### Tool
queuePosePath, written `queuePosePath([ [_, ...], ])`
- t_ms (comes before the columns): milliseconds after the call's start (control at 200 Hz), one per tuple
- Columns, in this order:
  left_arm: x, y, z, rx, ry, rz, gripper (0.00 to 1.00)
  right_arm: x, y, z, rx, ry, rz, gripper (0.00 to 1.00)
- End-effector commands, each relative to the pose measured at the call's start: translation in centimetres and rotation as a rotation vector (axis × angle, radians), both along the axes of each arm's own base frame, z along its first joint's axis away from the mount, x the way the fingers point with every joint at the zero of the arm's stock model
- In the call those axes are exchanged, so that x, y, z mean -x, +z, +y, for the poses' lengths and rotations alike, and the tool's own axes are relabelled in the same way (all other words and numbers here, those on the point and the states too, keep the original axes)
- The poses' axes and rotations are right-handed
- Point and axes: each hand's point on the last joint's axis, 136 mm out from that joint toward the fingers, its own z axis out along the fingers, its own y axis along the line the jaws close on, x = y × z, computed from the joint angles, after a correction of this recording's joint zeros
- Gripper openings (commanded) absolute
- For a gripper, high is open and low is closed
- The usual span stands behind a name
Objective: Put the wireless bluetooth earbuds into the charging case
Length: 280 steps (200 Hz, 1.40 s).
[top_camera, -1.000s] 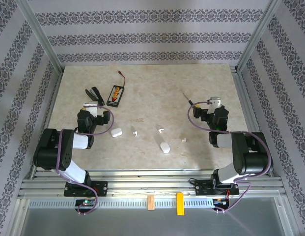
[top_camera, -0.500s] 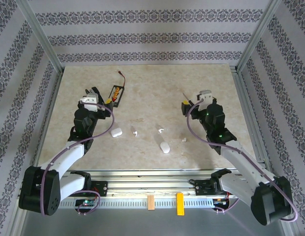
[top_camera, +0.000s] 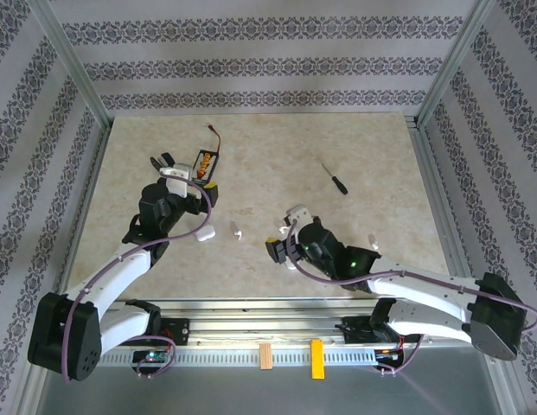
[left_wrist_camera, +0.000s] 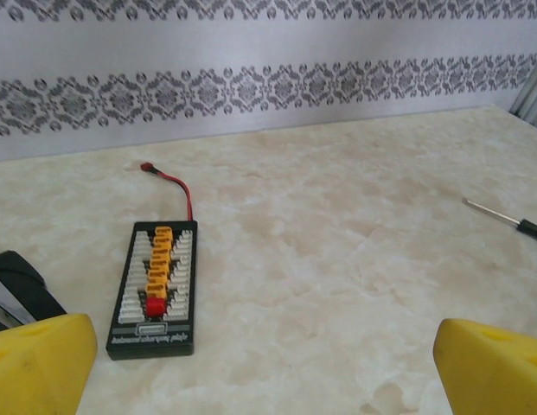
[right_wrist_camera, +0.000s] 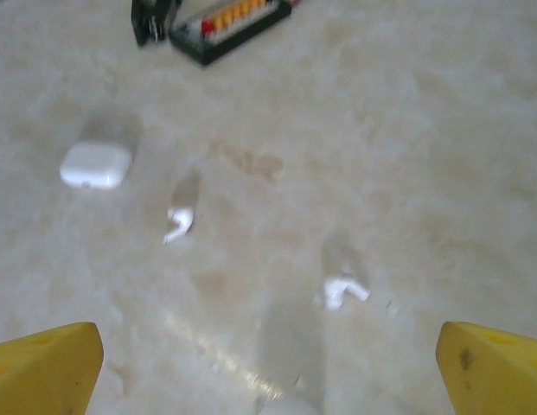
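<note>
In the right wrist view two white earbuds lie on the marble table, one (right_wrist_camera: 177, 223) to the left and one (right_wrist_camera: 342, 291) just ahead of the jaws. A white pebble-shaped charging case (right_wrist_camera: 95, 164), lid shut, sits farther left. The pale edge of a second white case (right_wrist_camera: 290, 406) shows at the bottom, between the fingers. My right gripper (right_wrist_camera: 268, 380) hangs open above the table, nothing held. From above, the right gripper (top_camera: 281, 232) is mid-table, right of an earbud (top_camera: 238, 233) and the case (top_camera: 205, 232). My left gripper (top_camera: 183, 171) is open and empty, behind that case.
A black board with orange connectors (left_wrist_camera: 156, 290) and a red wire lies just ahead of my left gripper (left_wrist_camera: 268, 380), with a black object (left_wrist_camera: 17, 285) to its left. A screwdriver (top_camera: 335, 179) lies at the back right. Patterned walls enclose the table.
The right arm swung from the back right down to the middle of the table, over one earbud and the second case. The left arm stretched out, its gripper moving toward the connector board.
</note>
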Motion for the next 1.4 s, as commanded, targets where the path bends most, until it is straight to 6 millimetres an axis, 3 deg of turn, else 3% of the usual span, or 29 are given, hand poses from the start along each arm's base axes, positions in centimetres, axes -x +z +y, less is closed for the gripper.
queuePosePath([
  [0, 0.0, 0.4, -1.3, 0.010, -0.059, 0.016, 0.99, 1.1, -3.3, -1.1, 0.013, -0.085, 0.117, 0.98],
  [170, -0.2, -0.7, -1.2, 0.000, -0.052, 0.041, 0.99, 2.6, -7.3, -2.5, 0.130, -0.129, 0.262, 0.98],
  [230, -0.4, -1.1, -1.1, -0.019, -0.048, 0.053, 0.99, 2.7, -8.0, -2.6, 0.153, -0.140, 0.284, 0.98],
  [415, -0.5, -1.3, -1.2, -0.035, -0.053, 0.058, 0.99, 3.0, -9.9, -3.0, 0.226, -0.148, 0.338, 0.78],
  [620, -0.6, -2.0, -1.3, -0.038, -0.055, 0.077, 0.99, 3.2, -11.1, -2.3, 0.245, -0.119, 0.384, 0.71],
  [1139, -1.0, -2.4, -1.5, -0.040, -0.067, 0.087, 0.99, 2.7, -11.6, -2.3, 0.275, -0.104, 0.395, 0.43],
  [1284, -0.9, -2.4, -1.7, -0.034, -0.073, 0.092, 0.99, 2.8, -10.5, -1.8, 0.248, -0.070, 0.382, 0.38],
  [1394, -0.6, -1.7, -2.5, 0.030, -0.109, 0.098, 0.99, 2.4, -8.6, -1.1, 0.203, -0.008, 0.340, 0.33],
])
